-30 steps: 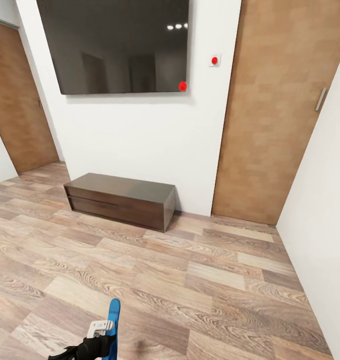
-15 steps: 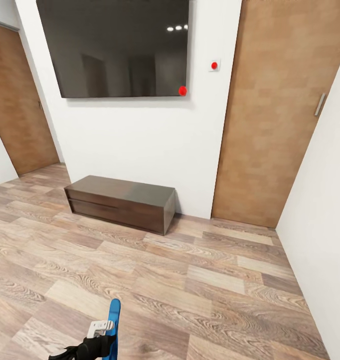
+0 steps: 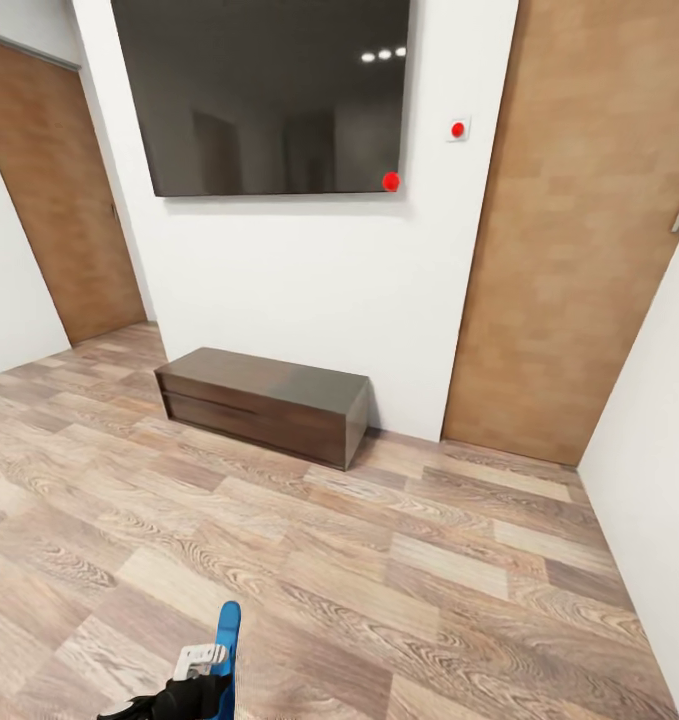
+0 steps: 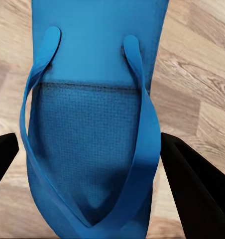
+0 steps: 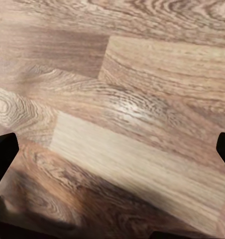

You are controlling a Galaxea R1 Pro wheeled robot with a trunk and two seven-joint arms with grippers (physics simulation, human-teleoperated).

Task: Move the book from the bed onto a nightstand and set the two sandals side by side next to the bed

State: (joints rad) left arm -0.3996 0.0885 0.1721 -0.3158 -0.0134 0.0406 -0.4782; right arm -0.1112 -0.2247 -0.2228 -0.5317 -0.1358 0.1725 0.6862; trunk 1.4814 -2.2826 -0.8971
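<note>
Left gripper (image 3: pixel 194 690) sat at the lower edge of the head view, black, with a white fitting on top. It carried one blue sandal (image 3: pixel 227 648) on edge, the sole standing upright and reaching forward past the gripper's tip. In the left wrist view the sandal (image 4: pixel 92 124) lay between the two black fingers (image 4: pixel 192 184), strap side toward the camera, both straps running down to meet at the toe post. Whether the fingers actually touched the sandal's edges could not be made out there; taken with the head view, the gripper was pinching the sandal and holding it clear of the floor.

Right gripper (image 5: pixel 112 149): dark fingertips (image 5: pixel 3 154) at opposite edges of the right wrist view, spread wide apart, nothing but floor planks between them.

Wood-plank floor (image 3: pixel 429 560) ran forward from the left gripper, grey-brown grain, bare of objects in the near stretch. Well ahead of the gripper and slightly to its right stood a long low dark wooden cabinet (image 3: pixel 264 403) with two wide drawers, its back to a white wall (image 3: pixel 309 290). Above the cabinet hung a large dark screen (image 3: pixel 269 95) with a red dot at its lower right corner; just right of that, a small white wall switch (image 3: pixel 458 129) with a red button. Brown wooden door (image 3: pixel 579 230) to the far right, another brown door (image 3: pixel 64 200) to the far left.
</note>
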